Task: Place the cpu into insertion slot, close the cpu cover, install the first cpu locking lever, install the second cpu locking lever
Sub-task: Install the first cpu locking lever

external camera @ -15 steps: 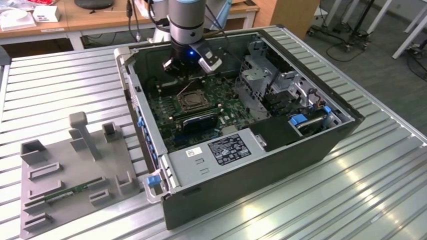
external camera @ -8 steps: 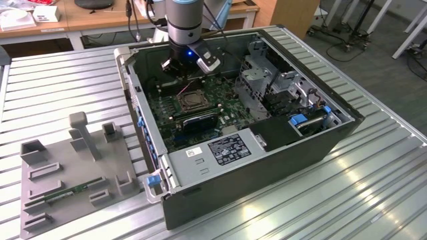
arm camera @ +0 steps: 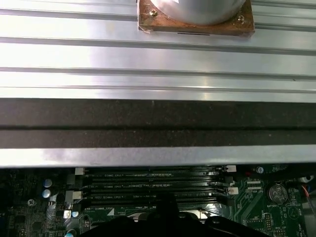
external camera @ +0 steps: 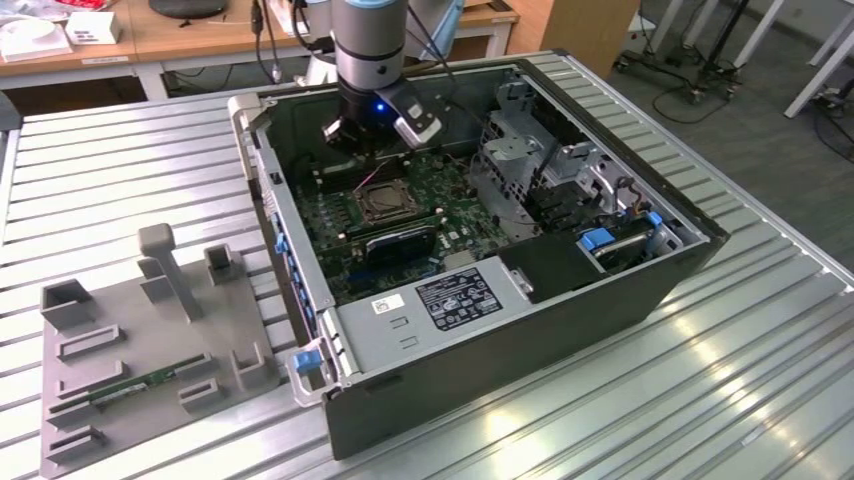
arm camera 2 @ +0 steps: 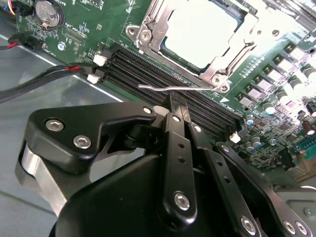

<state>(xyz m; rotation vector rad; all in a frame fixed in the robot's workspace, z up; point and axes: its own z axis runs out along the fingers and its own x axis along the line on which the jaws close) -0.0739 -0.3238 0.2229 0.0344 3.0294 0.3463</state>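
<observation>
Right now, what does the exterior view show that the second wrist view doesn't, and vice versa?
Exterior view adds: the open computer case on the slatted table, with a grey fixture to the exterior view's left.
Second wrist view adds: a thin locking lever sticking out beside the cpu cover, right at the closed jaws, plus a coin cell.
Both: the gripper, the green motherboard and the cpu in the cover's cut-out.

Black claw (arm camera 2: 176, 104), silver screws (arm camera 2: 82, 142), grey arm (external camera: 366, 40)
</observation>
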